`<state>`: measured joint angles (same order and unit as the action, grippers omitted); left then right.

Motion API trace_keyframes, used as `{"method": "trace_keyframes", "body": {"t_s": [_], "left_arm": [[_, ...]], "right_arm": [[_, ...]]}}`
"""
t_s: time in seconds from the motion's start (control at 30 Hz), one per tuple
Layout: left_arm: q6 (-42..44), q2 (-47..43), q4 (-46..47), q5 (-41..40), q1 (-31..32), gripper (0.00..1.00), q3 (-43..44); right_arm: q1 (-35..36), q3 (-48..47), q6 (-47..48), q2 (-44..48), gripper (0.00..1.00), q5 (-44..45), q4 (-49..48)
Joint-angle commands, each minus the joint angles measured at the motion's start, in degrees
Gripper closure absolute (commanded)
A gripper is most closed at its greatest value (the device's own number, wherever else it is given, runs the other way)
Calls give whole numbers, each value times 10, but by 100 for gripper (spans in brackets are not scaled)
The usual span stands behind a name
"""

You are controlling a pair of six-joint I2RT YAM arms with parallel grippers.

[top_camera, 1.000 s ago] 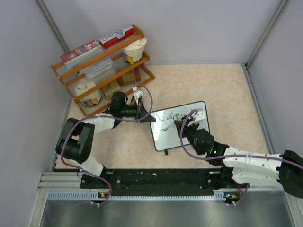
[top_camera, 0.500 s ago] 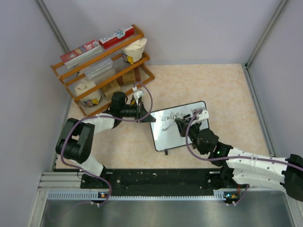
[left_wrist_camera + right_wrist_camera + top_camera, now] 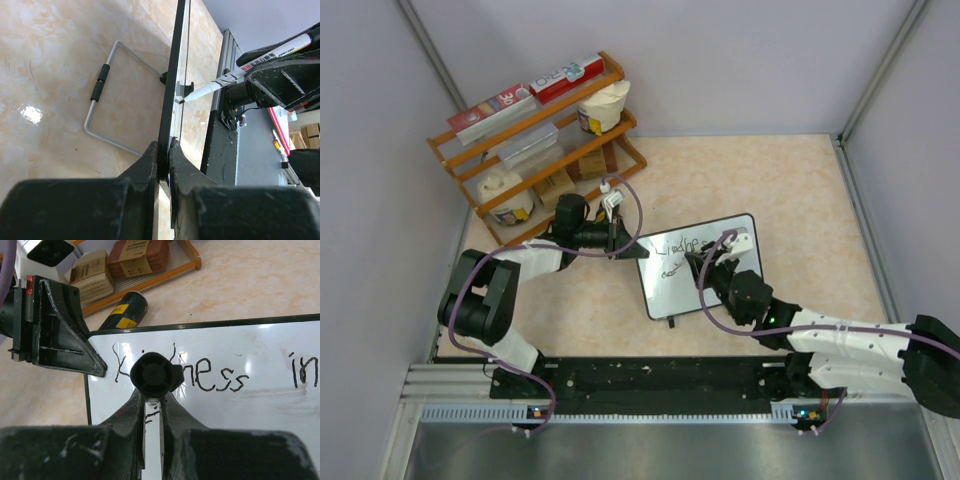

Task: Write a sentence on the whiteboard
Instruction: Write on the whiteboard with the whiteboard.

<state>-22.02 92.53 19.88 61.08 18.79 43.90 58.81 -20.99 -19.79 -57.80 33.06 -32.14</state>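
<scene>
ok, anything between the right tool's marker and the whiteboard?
Nothing visible. The marker tip appears to touch the whiteboard face; the left tool only clamps the board's edge, beside the sentence.

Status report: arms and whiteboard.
Left fingers shut on whiteboard edge. Right fingers shut on marker, tip at the board below first line. No obstruction seen.

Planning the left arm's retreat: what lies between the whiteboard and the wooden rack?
A black-and-yellow can lies on its side near the whiteboard; the right wrist view shows it.
</scene>
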Motion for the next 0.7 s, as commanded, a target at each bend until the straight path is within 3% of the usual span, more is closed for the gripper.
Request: {"method": "trace_keyframes", "body": {"t_s": [0.0,0.67], "left_arm": [[80,23,-44,-60,6,100,-12],[80,22,-44,-60,6,100,-12]], "right_arm": [[-5,10,-9,16,100,10,-2],[-4,44,-54,44,100,-9,70]]}}
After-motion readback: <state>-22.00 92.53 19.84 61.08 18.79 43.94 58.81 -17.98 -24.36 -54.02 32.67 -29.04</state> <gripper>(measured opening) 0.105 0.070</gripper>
